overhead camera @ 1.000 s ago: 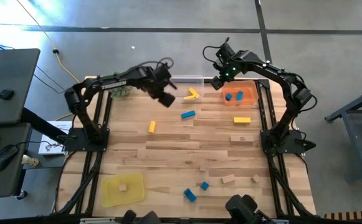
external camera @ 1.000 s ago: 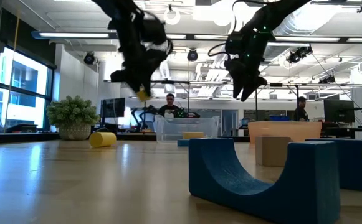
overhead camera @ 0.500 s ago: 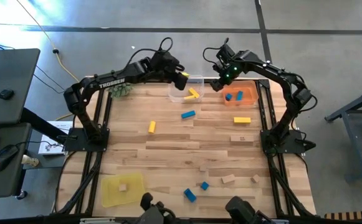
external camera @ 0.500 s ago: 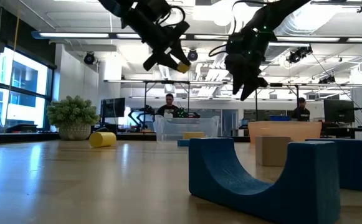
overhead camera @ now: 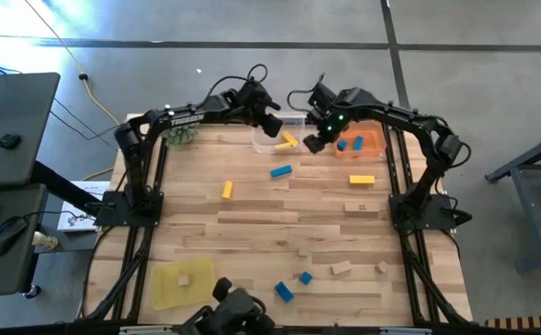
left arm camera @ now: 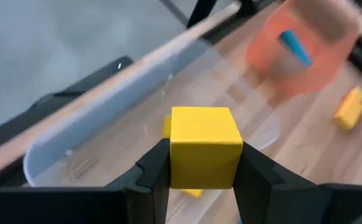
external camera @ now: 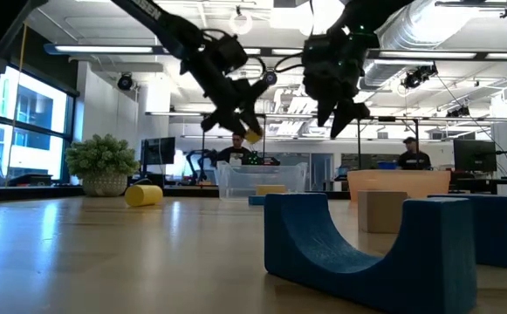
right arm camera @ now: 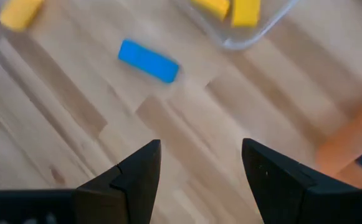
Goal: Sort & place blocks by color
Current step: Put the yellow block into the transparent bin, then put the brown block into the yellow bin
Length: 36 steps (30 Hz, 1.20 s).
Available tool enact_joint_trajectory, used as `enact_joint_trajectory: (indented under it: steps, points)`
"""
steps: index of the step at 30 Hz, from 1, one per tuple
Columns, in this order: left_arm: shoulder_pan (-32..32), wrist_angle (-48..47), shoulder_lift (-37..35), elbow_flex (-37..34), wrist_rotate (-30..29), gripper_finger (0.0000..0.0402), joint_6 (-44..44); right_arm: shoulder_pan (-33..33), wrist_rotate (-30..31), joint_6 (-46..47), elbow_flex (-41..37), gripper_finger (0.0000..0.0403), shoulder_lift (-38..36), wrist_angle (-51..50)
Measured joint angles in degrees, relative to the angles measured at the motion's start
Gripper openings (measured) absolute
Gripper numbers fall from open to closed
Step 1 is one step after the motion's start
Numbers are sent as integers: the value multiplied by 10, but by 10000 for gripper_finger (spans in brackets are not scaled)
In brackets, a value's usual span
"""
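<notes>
left tool point(left arm camera: 200, 163) clamps yellow cube point(left arm camera: 204, 144) above clear tray point(overhead camera: 277, 133) | right tool point(right arm camera: 200, 171) agape, empty

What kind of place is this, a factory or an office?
Probably a robotics lab or workshop: an open hall with exposed silver ceiling ducts, people seated at computer monitors in the background, and two dark robot arms working over a wooden table.

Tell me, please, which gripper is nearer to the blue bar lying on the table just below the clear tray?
The right. The right gripper, open, hangs just up-right of the blue bar; the left gripper, holding a yellow cube, is farther, over the clear tray.
</notes>
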Motion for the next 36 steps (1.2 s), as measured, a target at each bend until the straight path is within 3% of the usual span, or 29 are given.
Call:
enact_joint_trajectory:
  steps: [16,27,36]
  points:
    - [2,-38,59,0,6,113,36,179,2,102,0,213,0,-50]
    - [2,-40,62,0,2,149,63,305,9,187,0,213,0,-85]
    - [0,-42,62,0,2,179,100,395,-4,187,0,213,0,-96]
